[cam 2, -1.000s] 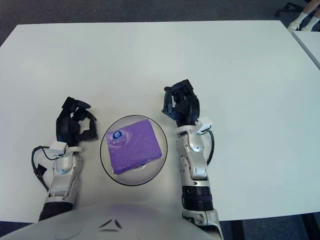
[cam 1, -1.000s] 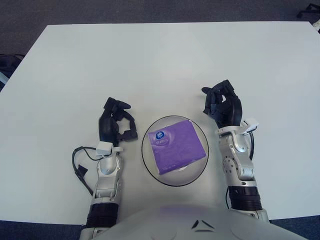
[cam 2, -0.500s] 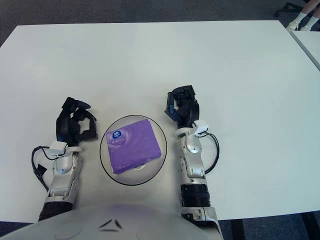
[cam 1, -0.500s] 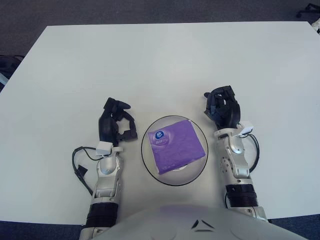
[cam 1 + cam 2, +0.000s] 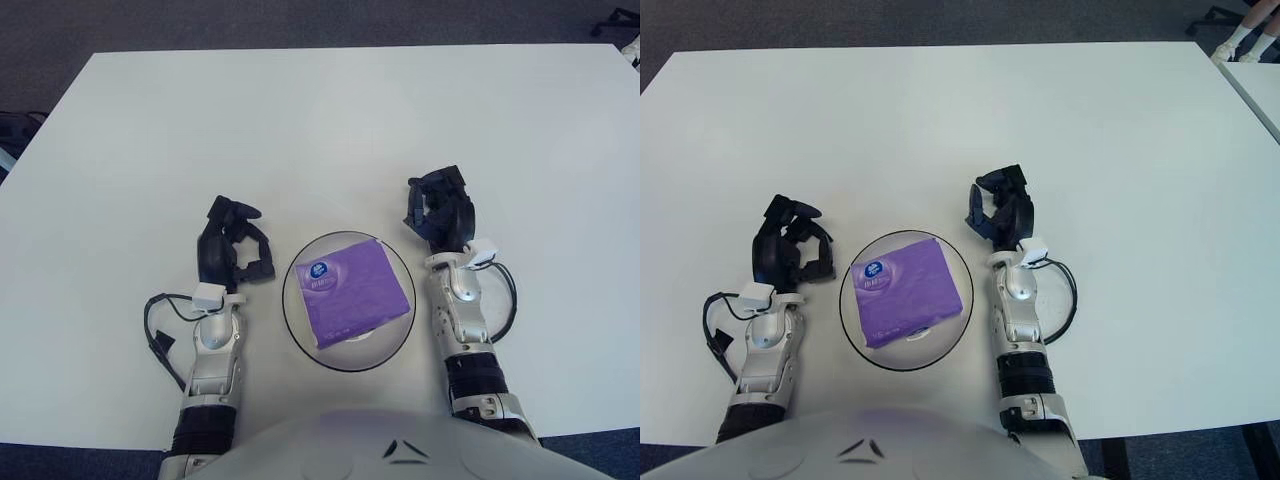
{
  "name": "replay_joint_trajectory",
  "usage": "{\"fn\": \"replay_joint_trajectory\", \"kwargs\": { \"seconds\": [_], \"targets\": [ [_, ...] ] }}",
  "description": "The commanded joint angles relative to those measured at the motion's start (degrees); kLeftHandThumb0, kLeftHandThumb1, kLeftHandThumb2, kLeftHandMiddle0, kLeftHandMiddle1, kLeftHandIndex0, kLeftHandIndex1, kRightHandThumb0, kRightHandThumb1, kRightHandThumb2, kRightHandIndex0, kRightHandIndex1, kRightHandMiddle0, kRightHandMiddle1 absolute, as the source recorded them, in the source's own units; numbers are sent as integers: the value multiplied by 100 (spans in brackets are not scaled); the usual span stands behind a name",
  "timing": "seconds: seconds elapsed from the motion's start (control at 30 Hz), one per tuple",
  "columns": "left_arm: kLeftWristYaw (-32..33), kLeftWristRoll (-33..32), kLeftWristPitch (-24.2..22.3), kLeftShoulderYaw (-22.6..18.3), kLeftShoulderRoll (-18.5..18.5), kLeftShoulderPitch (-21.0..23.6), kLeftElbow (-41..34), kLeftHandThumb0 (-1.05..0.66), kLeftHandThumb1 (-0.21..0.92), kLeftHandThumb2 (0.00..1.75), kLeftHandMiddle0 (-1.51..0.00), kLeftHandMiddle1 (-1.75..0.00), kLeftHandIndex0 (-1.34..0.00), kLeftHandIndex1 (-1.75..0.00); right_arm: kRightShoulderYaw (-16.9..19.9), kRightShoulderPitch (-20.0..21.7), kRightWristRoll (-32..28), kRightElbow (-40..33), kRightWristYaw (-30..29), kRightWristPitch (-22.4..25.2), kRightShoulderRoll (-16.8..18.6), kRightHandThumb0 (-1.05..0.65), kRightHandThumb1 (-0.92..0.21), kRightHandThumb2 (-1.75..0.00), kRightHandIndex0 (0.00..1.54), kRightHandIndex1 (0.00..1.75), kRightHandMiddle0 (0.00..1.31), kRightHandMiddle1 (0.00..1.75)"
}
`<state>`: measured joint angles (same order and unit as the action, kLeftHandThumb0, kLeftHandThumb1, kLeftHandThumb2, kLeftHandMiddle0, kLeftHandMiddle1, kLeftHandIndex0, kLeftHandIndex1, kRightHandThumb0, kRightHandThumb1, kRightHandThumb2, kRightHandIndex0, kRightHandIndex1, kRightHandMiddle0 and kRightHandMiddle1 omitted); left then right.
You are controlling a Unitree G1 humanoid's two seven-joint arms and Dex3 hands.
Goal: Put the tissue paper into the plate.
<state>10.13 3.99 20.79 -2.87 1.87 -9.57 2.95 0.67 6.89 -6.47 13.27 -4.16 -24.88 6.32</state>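
I see the purple tissue paper pack lying flat inside the glass plate, its 1 white-and-blue label toward the left, so I judge the task done. My right hand sits just right of the plate, fingers curled in loosely and gripping nothing; my left hand shows just left of the plate, also curled and holding nothing. The risk from here is small but real — both hands flank the plate closely, so a careless sideways swing of either wrist could knock the rim and slide the plate across the white table. The pack's corners reach almost to the rim, so a jolt might tip 1 corner out.
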Motion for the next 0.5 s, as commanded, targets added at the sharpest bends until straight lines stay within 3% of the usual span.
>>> {"fn": "replay_joint_trajectory", "kwargs": {
  "seconds": [0.0, 0.47],
  "targets": [
    [18, 135, -173, -22, -49, -416, 548, -1, 2, 167, -86, -175, -58, -174, 49, -167, 114, 423, 73, -3, -71, -1, -50, -96, 60, 130, 43, 175],
    [72, 141, -420, -13, 29, -473, 405, -1, 6, 164, -83, -175, -55, -175, 165, -183, 177, 974, 334, -375, -193, -1, -51, -97, 57, 133, 44, 175]
  ]
}}
